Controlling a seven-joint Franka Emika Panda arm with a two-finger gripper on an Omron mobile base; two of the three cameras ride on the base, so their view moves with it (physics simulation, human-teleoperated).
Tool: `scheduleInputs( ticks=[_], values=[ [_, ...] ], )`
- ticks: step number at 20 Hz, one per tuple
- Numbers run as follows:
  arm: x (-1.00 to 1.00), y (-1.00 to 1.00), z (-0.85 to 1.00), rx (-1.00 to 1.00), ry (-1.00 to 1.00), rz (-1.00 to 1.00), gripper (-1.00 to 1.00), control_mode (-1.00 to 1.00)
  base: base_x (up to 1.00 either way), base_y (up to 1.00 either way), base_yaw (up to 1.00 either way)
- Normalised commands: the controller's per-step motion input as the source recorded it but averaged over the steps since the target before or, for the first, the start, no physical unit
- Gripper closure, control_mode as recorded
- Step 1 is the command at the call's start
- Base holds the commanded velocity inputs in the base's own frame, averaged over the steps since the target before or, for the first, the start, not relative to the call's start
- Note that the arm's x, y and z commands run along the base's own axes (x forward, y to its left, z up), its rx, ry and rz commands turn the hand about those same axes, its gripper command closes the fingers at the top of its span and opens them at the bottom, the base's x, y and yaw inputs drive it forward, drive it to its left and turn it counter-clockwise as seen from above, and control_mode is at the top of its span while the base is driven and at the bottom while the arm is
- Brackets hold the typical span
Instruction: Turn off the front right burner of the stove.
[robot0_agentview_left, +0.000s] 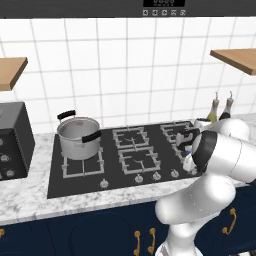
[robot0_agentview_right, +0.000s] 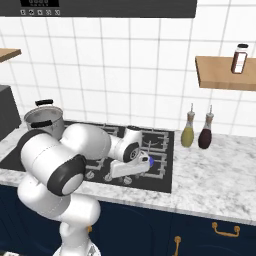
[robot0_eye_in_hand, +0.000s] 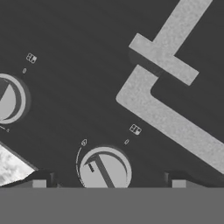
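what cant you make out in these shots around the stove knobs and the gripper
- Left base view: the white arm covers the front right burner and the right end of the black glass stove.
- Hand view: the gripper fingertips are cut off by the bottom edge; their grip on the round silver knob is unreadable.

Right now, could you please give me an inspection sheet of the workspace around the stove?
Surface: marble counter holding the stove, a black cooktop with grey grates.
Job's things: front right burner shows a blue flame beside the hand; silver knob lies between the fingertips, not yet gripped.
Clutter: steel pot on a left grate; two bottles on the counter; toaster oven at far left.
Hand: hand open, low over the knob row.
Cables: nothing seen.
Surroundings: white tiled wall, wooden shelves, a jar on the right shelf, navy cabinets below.
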Motion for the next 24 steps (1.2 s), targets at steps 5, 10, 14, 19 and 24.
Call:
scheduleInputs(
  ticks=[5,10,14,19,24],
  values=[
    [0.05,0.0,-0.12,0.0,0.0,0.0,1.0,-1.0,0.0,0.0,0.0],
    [0.0,0.0,0.0,0.0,0.0,-0.01,1.0,-1.0,0.0,0.0,0.0],
    [0.0,0.0,0.0,0.01,0.0,-0.19,1.0,-1.0,0.0,0.0,0.0],
    [0.0,0.0,0.0,0.07,-0.05,-0.38,1.0,-1.0,0.0,0.0,0.0],
    [0.0,-0.03,0.0,0.1,-0.11,-0.47,1.0,-1.0,0.0,0.0,0.0]
  ],
)
